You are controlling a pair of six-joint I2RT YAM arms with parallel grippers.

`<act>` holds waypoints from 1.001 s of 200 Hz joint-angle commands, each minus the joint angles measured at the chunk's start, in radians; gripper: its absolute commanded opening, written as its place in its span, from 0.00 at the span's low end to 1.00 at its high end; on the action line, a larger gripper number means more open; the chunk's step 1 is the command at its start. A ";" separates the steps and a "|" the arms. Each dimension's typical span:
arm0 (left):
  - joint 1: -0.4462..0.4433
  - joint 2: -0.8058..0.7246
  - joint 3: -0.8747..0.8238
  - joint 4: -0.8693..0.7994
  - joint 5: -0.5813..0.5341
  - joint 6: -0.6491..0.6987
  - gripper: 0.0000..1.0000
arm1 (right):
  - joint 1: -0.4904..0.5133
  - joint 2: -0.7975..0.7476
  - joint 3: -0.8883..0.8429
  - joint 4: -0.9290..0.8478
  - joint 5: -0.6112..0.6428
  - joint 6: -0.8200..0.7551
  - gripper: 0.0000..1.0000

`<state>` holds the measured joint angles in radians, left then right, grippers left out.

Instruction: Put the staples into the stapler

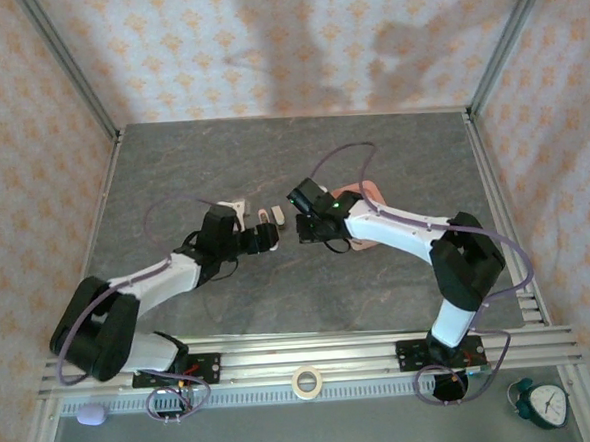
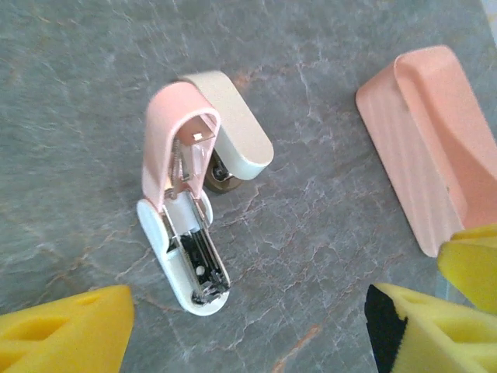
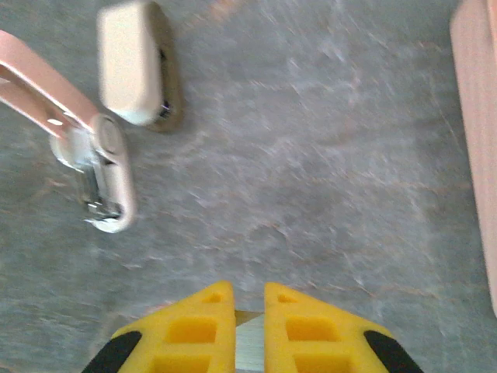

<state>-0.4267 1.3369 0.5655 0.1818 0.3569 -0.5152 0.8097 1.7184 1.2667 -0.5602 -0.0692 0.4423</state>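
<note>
The stapler (image 2: 190, 194) lies hinged open on the grey table. Its pink lid stands up, and the metal channel in its white base is exposed. In the top view the stapler (image 1: 271, 216) sits just beyond both grippers. My left gripper (image 2: 248, 311) hovers open near the base's front end, with nothing between its yellow fingers (image 2: 62, 334). My right gripper (image 3: 248, 291) is shut on a thin grey strip of staples (image 3: 249, 342), pinched between its yellow pads. From that wrist, the stapler (image 3: 105, 175) is up and to the left, well apart from the strip.
A shallow pink tray (image 2: 423, 140) lies right of the stapler, partly behind the right arm (image 1: 368, 189). A small white piece (image 1: 236, 203) rests right of the stapler. A tape roll (image 1: 306, 382), a timer (image 1: 545, 403) and a lilac object (image 1: 90, 414) sit by the near rail.
</note>
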 commanded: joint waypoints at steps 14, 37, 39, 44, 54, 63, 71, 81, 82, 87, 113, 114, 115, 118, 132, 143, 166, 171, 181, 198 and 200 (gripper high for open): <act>0.065 -0.140 -0.089 -0.085 -0.103 0.008 0.85 | 0.047 0.082 0.109 -0.027 0.058 -0.068 0.13; 0.132 -0.230 -0.150 -0.097 -0.103 -0.007 0.87 | 0.070 0.128 0.164 -0.021 0.058 -0.070 0.13; 0.137 -0.239 -0.156 -0.097 -0.103 -0.008 0.88 | 0.072 0.133 0.168 -0.020 0.058 -0.071 0.13; 0.149 -0.259 -0.170 -0.100 -0.105 -0.012 0.88 | 0.076 0.144 0.179 -0.020 0.058 -0.072 0.13; 0.167 -0.306 -0.198 -0.102 -0.114 -0.014 0.89 | 0.082 0.167 0.200 -0.018 0.060 -0.074 0.13; 0.178 -0.347 -0.220 -0.110 -0.126 -0.013 0.90 | 0.089 0.184 0.219 -0.017 0.062 -0.076 0.13; 0.185 -0.381 -0.233 -0.123 -0.146 -0.014 0.92 | 0.094 0.201 0.233 -0.017 0.065 -0.080 0.13; 0.193 -0.421 -0.250 -0.144 -0.166 -0.014 0.93 | 0.100 0.226 0.251 -0.016 0.064 -0.084 0.13; 0.194 -0.424 -0.251 -0.146 -0.167 -0.014 0.93 | 0.100 0.228 0.253 -0.016 0.063 -0.083 0.13; 0.197 -0.440 -0.257 -0.156 -0.175 -0.013 0.93 | 0.101 0.240 0.262 -0.017 0.062 -0.085 0.13; 0.207 -0.489 -0.278 -0.196 -0.202 0.002 0.95 | 0.110 0.294 0.307 -0.029 0.053 -0.088 0.13; 0.207 -0.491 -0.278 -0.197 -0.203 0.003 0.95 | 0.111 0.296 0.309 -0.030 0.054 -0.089 0.13; 0.207 -0.492 -0.278 -0.199 -0.203 0.003 0.95 | 0.111 0.298 0.310 -0.030 0.054 -0.090 0.13; 0.206 -0.493 -0.280 -0.202 -0.204 0.004 0.95 | 0.113 0.303 0.315 -0.032 0.054 -0.090 0.13; 0.210 -0.496 -0.283 -0.212 -0.207 0.009 0.95 | 0.119 0.325 0.332 -0.041 0.058 -0.091 0.13; 0.210 -0.495 -0.287 -0.213 -0.208 0.010 0.95 | 0.120 0.336 0.339 -0.040 0.058 -0.091 0.13; 0.209 -0.489 -0.289 -0.204 -0.200 0.011 0.95 | 0.124 0.349 0.344 -0.038 0.067 -0.087 0.13; 0.211 -0.488 -0.289 -0.204 -0.199 0.012 0.95 | 0.125 0.350 0.343 -0.037 0.069 -0.088 0.13; 0.212 -0.486 -0.289 -0.202 -0.199 0.015 0.95 | 0.124 0.354 0.343 -0.034 0.075 -0.089 0.13; 0.212 -0.483 -0.289 -0.199 -0.194 0.017 0.95 | 0.124 0.356 0.342 -0.021 0.077 -0.090 0.13; 0.212 -0.484 -0.289 -0.198 -0.194 0.017 0.95 | 0.123 0.357 0.342 -0.019 0.077 -0.090 0.13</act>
<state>-0.2260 0.8532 0.2848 -0.0074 0.1890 -0.5217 0.9291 2.0624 1.5780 -0.5713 -0.0395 0.3641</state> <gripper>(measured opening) 0.950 0.129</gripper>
